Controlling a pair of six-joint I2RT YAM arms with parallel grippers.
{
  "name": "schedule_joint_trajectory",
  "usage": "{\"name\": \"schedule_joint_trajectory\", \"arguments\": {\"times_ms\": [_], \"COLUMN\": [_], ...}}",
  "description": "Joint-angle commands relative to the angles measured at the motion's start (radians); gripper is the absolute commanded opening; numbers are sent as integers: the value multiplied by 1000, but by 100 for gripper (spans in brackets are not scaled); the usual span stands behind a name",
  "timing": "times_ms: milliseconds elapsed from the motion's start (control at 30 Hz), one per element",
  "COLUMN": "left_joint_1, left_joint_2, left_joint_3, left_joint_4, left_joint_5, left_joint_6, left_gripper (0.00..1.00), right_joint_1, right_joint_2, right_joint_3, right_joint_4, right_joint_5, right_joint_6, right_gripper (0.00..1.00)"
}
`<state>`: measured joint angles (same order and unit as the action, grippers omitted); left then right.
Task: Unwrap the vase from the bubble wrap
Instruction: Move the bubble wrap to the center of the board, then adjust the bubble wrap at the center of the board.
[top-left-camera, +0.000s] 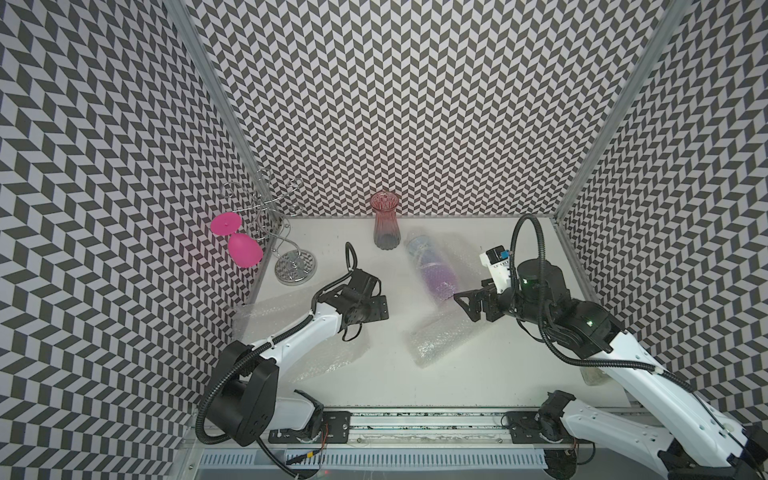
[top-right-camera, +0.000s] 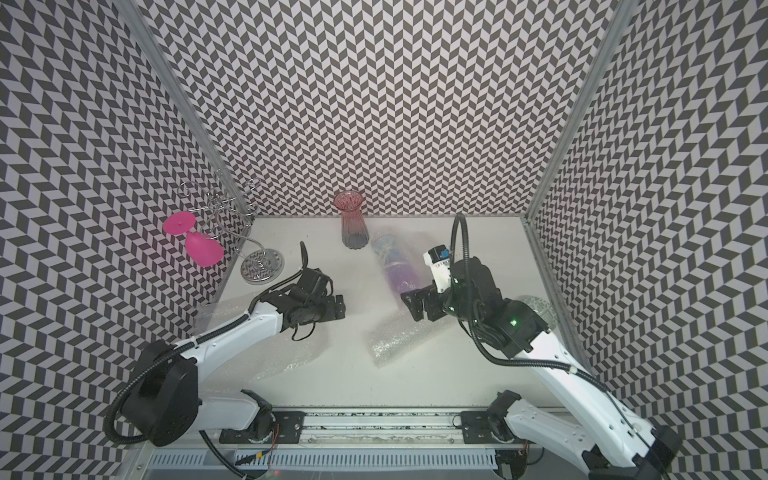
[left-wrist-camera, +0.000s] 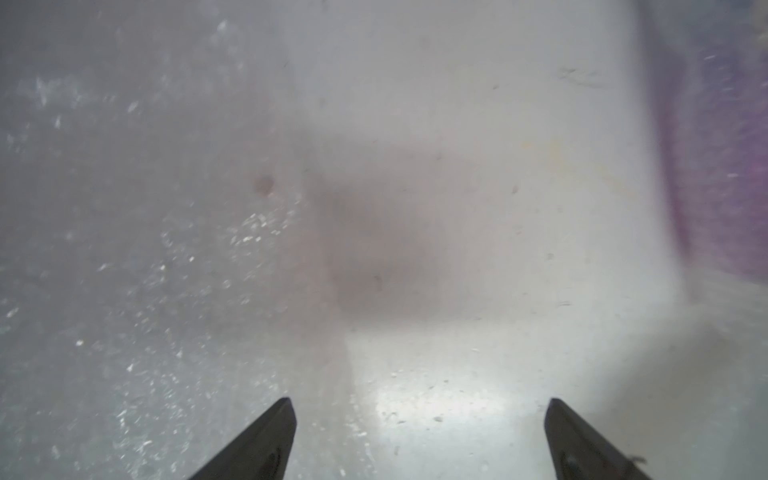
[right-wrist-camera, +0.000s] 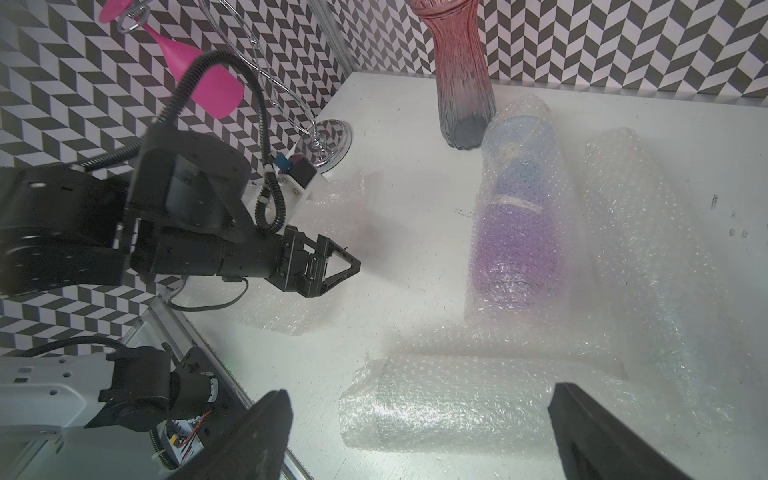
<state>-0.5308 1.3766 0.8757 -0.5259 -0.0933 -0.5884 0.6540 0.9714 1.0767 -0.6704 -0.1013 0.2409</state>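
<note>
A blue and purple vase (top-left-camera: 432, 266) (right-wrist-camera: 515, 232) lies on its side on the white table, still wound in clear bubble wrap (right-wrist-camera: 648, 249). A loose rolled end of that wrap (top-left-camera: 440, 336) (right-wrist-camera: 436, 407) trails toward the table's front. My right gripper (top-left-camera: 464, 307) (right-wrist-camera: 419, 407) is open just right of the vase's purple end, above the rolled end and holding nothing. Left of the vase, my left gripper (top-left-camera: 380, 309) (left-wrist-camera: 419, 415) is open and empty over bare table, and the vase shows as a purple blur (left-wrist-camera: 723, 166) in the left wrist view.
A red-to-grey ribbed vase (top-left-camera: 385, 220) stands upright, unwrapped, at the back just left of the wrapped one. A chrome rack (top-left-camera: 295, 266) with a hanging pink glass (top-left-camera: 239, 243) fills the back left corner. Another flat bubble wrap sheet (top-left-camera: 291, 332) lies under the left arm. Patterned walls enclose three sides.
</note>
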Motion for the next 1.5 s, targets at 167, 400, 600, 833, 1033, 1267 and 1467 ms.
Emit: {"name": "schedule_joint_trajectory", "arguments": {"times_ms": [167,400,600,833,1033,1267,1467], "left_joint_1": [-35,-38,-47,-64,-87,-124,-157], "left_joint_2": [226,569,752,854,925,1018,1096], "left_joint_3": [210,544,738,858,949,1084,1215], "left_joint_4": [38,59,49,69,61,32,30], "left_joint_5": [-61,-80,-80,-4,61,97,122], "left_joint_6": [31,35,20,41,1,-12,-16], "left_gripper": [93,92,92,91,91,91,91], "right_joint_1": [-53,-58,-69,-95,-127,-161,-175], "right_joint_2": [45,22,6,24,42,29,24], "right_joint_3": [41,52,62,81,83,71,66], "right_joint_4": [22,-39,-87,-95,-98,-100,-101], "right_joint_5": [16,29,40,38,17,12,2], "right_joint_6": [-5,3,-11,-48,-82,-115,-123], "right_gripper": [99,99,99,99,99,99,99]}}
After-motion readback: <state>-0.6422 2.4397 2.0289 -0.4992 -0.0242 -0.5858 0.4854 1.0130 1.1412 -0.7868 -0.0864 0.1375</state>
